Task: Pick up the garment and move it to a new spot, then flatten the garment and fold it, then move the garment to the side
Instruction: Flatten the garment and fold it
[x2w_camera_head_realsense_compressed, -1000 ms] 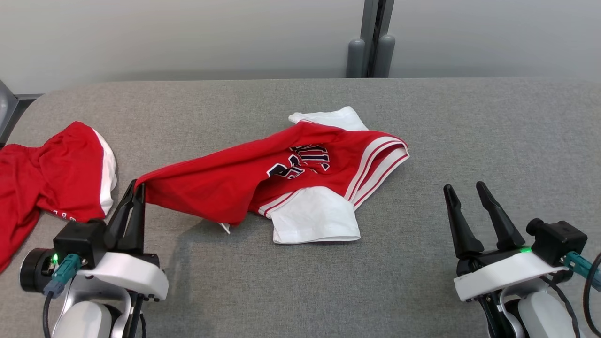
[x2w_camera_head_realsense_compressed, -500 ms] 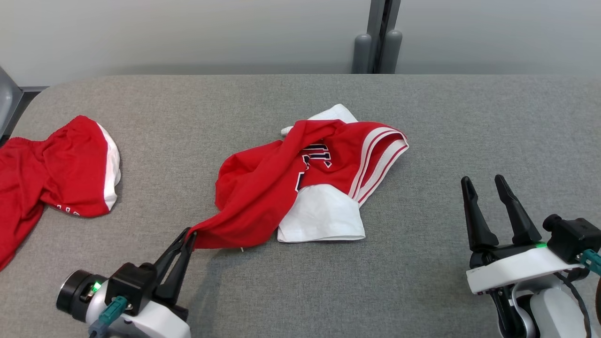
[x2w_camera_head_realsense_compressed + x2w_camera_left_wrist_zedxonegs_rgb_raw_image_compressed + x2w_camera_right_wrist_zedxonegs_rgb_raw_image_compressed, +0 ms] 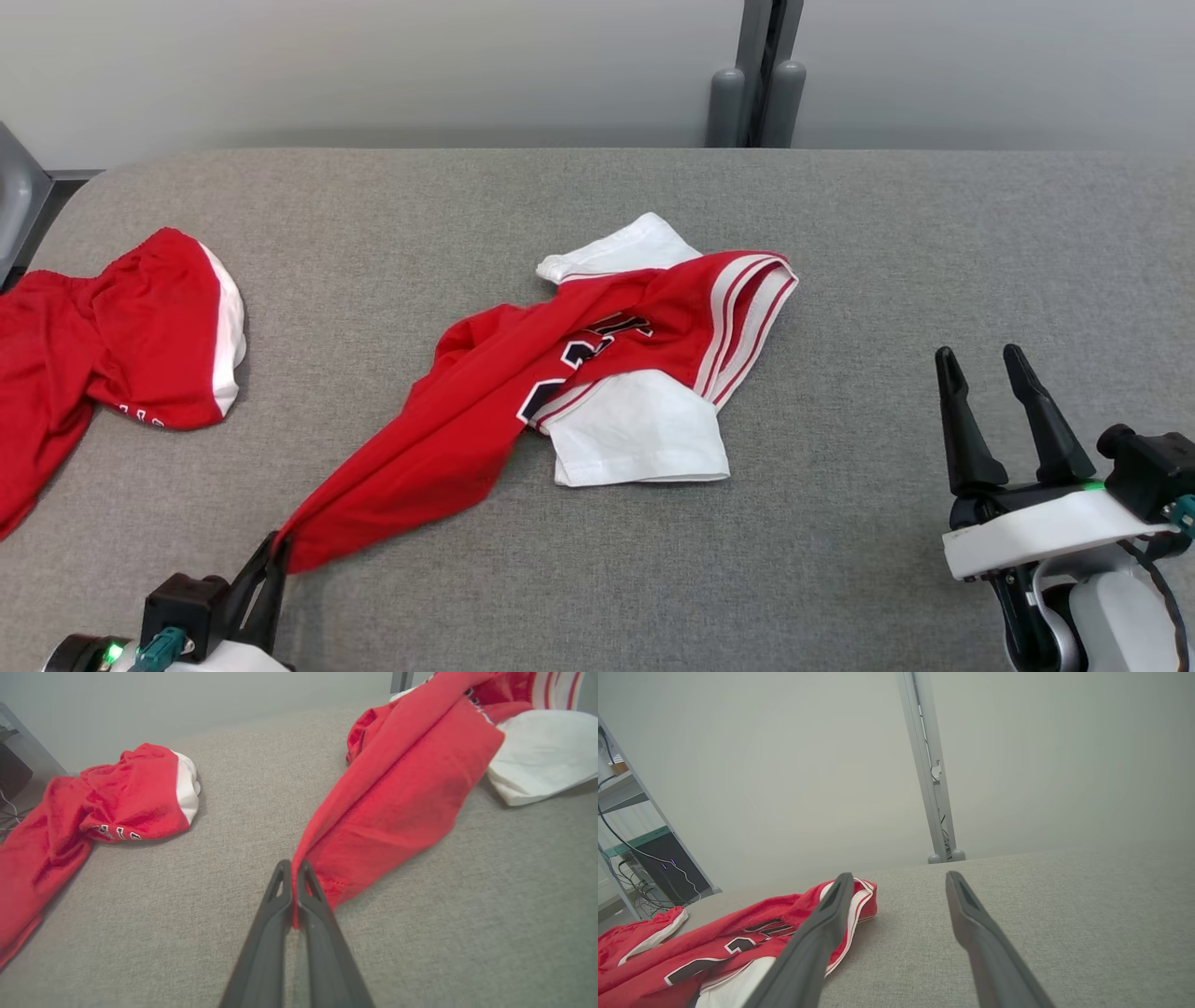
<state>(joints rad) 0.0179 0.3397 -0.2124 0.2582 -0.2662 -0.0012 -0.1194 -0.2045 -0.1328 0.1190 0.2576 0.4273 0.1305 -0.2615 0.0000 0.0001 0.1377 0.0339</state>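
Garment (image 3: 467,420) hem pinched in left fingers (image 3: 264,586), open table (image 3: 840,523) surface rightward.

red shorts (image 3: 112,327) cut off at left edge, jersey (image 3: 467,411) lettering half hidden in folds, left hand (image 3: 277,546) cropped below

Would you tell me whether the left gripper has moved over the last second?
Yes. The left gripper, shut on the garment, has drawn back toward the robot, away from the red shorts.
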